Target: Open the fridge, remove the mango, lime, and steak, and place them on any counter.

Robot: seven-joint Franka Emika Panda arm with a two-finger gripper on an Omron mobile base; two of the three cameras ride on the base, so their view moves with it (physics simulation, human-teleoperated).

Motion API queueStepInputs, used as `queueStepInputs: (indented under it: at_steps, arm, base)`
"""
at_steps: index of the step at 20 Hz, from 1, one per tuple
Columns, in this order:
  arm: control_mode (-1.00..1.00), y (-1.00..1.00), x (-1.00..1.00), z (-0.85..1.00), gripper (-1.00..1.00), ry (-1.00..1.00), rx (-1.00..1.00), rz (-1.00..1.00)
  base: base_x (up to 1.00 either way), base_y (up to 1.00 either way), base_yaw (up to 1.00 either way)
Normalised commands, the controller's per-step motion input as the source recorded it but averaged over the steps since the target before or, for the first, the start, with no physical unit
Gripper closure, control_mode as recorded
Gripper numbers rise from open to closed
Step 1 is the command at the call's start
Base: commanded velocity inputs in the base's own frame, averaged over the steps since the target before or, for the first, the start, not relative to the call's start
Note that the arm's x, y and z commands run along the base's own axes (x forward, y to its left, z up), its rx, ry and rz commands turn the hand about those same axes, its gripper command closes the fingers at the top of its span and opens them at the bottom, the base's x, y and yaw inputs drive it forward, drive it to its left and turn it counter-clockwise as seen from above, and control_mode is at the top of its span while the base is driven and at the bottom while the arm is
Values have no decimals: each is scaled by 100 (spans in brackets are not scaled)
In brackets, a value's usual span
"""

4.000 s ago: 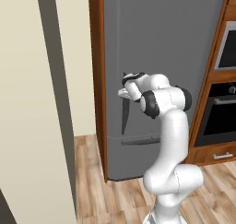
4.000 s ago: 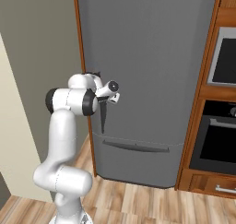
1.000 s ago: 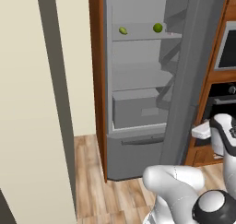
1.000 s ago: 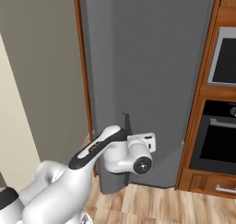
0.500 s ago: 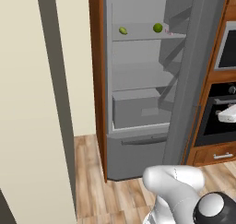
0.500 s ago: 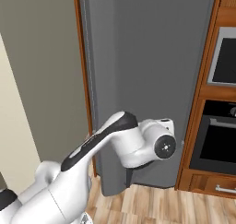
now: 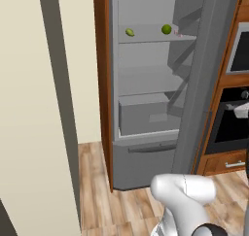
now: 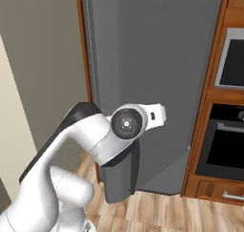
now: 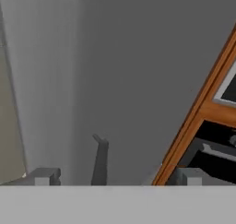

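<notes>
The grey fridge point(image 7: 146, 109) stands open, its door point(image 7: 204, 75) swung out to the right. On an upper shelf lie the yellow-green mango point(image 7: 130, 32) and the round green lime point(image 7: 166, 29). A pinkish sliver of the steak point(image 7: 178, 34) peeks out at the shelf's right end. My gripper point(image 9: 115, 179) is open with nothing between its fingers. It faces the door's grey outer face point(image 9: 106, 71), where the dark handle point(image 9: 99, 161) shows. My hand point(image 8: 155, 114) hangs in front of that door. The counter is out of view.
A black wall oven point(image 8: 226, 140) in reddish-brown wood panels stands right of the fridge, with a drawer point(image 8: 219, 193) under it. A beige wall point(image 7: 34, 109) rises on the left. Wooden floor point(image 7: 97, 191) lies in front of the fridge.
Four seconds ago the fridge was shut with my gripper at its handle; now the door stands open. Over the last second my hand has stayed in front of the door.
</notes>
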Motion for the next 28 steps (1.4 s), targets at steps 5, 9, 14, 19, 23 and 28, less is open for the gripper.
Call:
queueStepInputs:
  at_steps: [5,9,14,19,23,28]
  arm:
    - [-100,76,-19,54,-100,29,-35,-23]
    - [-100,94,0,13,-100,31,-38,-19]
    - [-100,90,14,0,-100,27,-38,-15]
    - [-100,46,19,0,-100,2,-5,0]
    - [-100,69,37,13,-100,14,-4,0]
    - [-100,80,49,7,-100,-2,0,0]
  base:
    - [0,0,0]
    - [0,0,0]
    - [0,0,0]
    - [0,0,0]
    - [0,0,0]
    - [0,0,0]
